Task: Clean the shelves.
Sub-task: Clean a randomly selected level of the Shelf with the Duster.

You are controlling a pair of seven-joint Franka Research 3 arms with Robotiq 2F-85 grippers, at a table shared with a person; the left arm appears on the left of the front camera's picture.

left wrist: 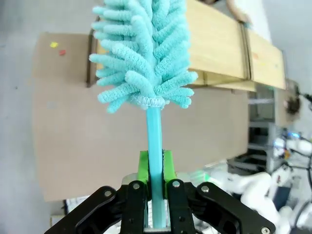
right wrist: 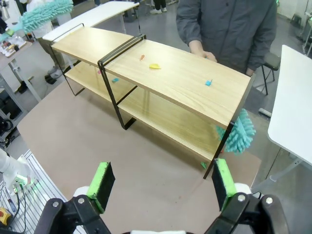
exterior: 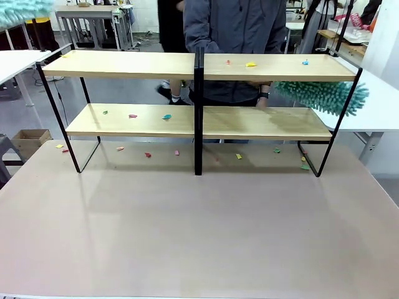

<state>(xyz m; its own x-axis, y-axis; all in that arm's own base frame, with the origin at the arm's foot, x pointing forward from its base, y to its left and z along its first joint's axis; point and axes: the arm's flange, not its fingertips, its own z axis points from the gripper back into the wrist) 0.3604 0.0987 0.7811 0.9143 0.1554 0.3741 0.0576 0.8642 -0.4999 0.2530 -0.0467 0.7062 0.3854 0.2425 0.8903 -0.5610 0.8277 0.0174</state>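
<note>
The shelves (exterior: 124, 64) stand on the counter's (exterior: 199, 237) far half, with coloured scraps (exterior: 250, 64) strewn on their boards. My left gripper (left wrist: 155, 166) is clamped on a teal duster's (left wrist: 146, 53) stalk; the tip of the head is cut off. My right gripper (right wrist: 162, 182) is spread apart, empty. A second duster (exterior: 324, 94) behind the shelves' right end is half hidden by the upper board.

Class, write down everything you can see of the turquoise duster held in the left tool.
The duster has a fluffy turquoise head of soft, chenille-like strands on a thin turquoise stick. The left tool is shut on the stick, a green pad pressing each side. The head points straight out from the tool, raised in the air, apparently clear of the shelves.
</note>
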